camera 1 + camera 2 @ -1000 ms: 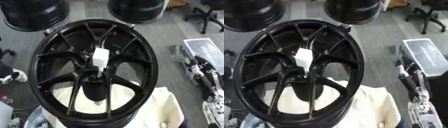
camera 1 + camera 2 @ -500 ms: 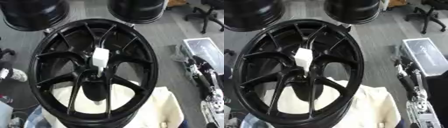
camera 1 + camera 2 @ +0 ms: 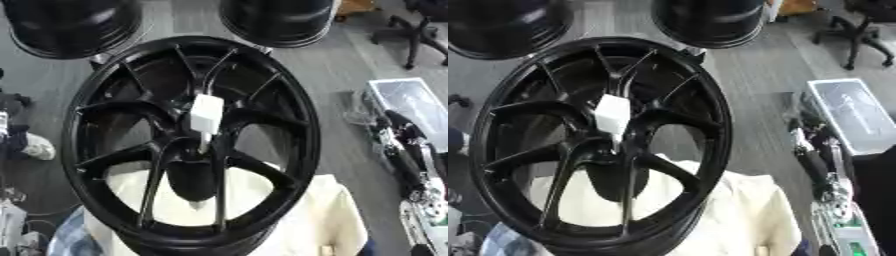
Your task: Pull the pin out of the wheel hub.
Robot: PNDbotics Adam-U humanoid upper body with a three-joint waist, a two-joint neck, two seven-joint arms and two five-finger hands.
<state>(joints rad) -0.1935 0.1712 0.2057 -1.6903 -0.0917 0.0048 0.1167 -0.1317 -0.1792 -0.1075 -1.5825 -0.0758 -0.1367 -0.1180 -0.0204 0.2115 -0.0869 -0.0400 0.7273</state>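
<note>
A large black spoked wheel hub (image 3: 297, 100) stands tilted in the middle of both views, resting on a cream cloth (image 3: 328, 215). A white pin (image 3: 206, 114) with a blocky head sticks out of the hub's centre, and its thin stem runs down into the bore. My right hand (image 3: 401, 147) lies at the right edge, fingers stretched upward and open, well apart from the hub and holding nothing. My left hand shows only partly, at the lower left edge of the left view.
Two more black wheels (image 3: 70, 25) (image 3: 276, 20) stand behind the hub on the grey floor. A silver case (image 3: 852, 114) sits at the right, behind my right hand. An office chair (image 3: 424, 30) is at the far right, and a shoe (image 3: 35, 148) at the left edge.
</note>
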